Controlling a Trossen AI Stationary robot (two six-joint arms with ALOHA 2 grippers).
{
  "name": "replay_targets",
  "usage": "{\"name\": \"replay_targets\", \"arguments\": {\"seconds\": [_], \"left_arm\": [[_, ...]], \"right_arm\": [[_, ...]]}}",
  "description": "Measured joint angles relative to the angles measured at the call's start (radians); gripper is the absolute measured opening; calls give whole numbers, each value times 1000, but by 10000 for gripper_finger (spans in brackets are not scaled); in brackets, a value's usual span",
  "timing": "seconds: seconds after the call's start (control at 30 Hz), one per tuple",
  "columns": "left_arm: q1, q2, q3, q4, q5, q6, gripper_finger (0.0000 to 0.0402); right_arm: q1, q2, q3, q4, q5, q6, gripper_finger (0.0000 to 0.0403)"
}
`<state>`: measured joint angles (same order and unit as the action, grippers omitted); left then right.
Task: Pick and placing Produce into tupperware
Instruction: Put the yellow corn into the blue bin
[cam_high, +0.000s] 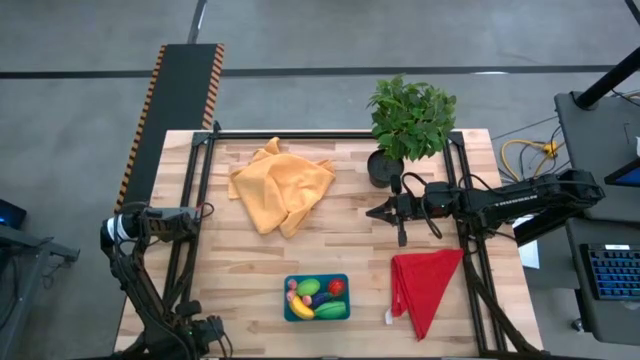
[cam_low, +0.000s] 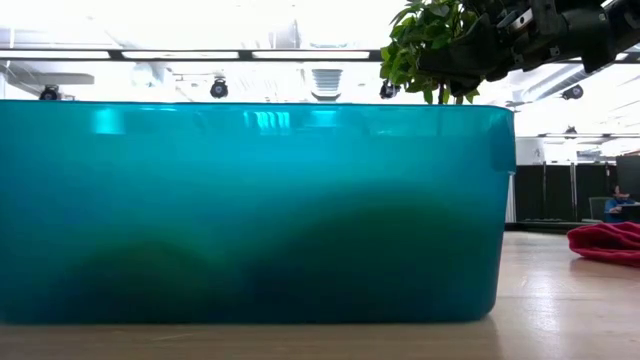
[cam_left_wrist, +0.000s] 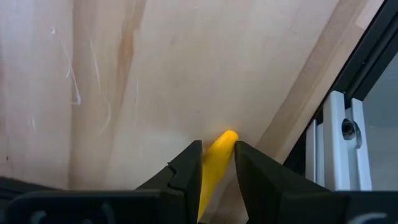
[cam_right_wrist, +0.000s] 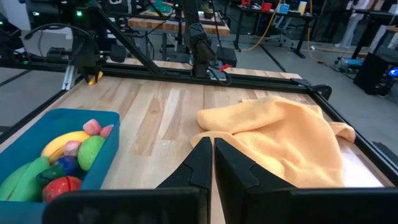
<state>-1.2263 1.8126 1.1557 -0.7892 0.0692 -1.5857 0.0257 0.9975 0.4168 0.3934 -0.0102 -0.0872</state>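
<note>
The teal tupperware (cam_high: 318, 277) (cam_right_wrist: 107, 163) sits near the table's near edge, and its wall fills the low view (cam_low: 250, 200). Inside lie a yellow banana (cam_right_wrist: 62, 143), a red tomato (cam_right_wrist: 62, 186), green pieces (cam_right_wrist: 92, 152) and pink bits (cam_right_wrist: 92, 126). My left gripper (cam_left_wrist: 217, 144) (cam_high: 200, 212) is at the table's left edge, shut on a smooth yellow piece (cam_left_wrist: 214, 165). My right gripper (cam_right_wrist: 213, 142) (cam_high: 372, 213) is shut and holds nothing. It hovers over bare wood between the potted plant and the red cloth. My left gripper pinches the yellow piece between its two fingers (cam_left_wrist: 186, 168). The piece's rounded end (cam_left_wrist: 228, 135) sticks out past the fingertips, over the wood beside the left frame rail. The fingers hide the rest of it, and I cannot tell what it is.
A crumpled orange cloth (cam_high: 280, 185) (cam_right_wrist: 280, 134) lies far and left of centre. A red cloth (cam_high: 425, 285) (cam_low: 608, 242) lies near right. A leafy potted plant (cam_high: 410, 118) stands at the far right. Black frame rails (cam_high: 195, 230) run along the table's sides.
</note>
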Motion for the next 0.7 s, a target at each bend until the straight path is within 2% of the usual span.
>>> {"name": "replay_targets", "arguments": {"seconds": [0.27, 0.53, 0.7], "left_arm": [[0, 2, -13, 0, -18, 50, 77], [0, -2, -22, -4, -18, 55, 27], [0, -9, -27, -5, -18, 54, 17]], "right_arm": [[0, 0, 0, 0, 13, 0, 9], [0, 0, 0, 0, 13, 0, 9], [0, 0, 0, 0, 13, 5, 9]]}}
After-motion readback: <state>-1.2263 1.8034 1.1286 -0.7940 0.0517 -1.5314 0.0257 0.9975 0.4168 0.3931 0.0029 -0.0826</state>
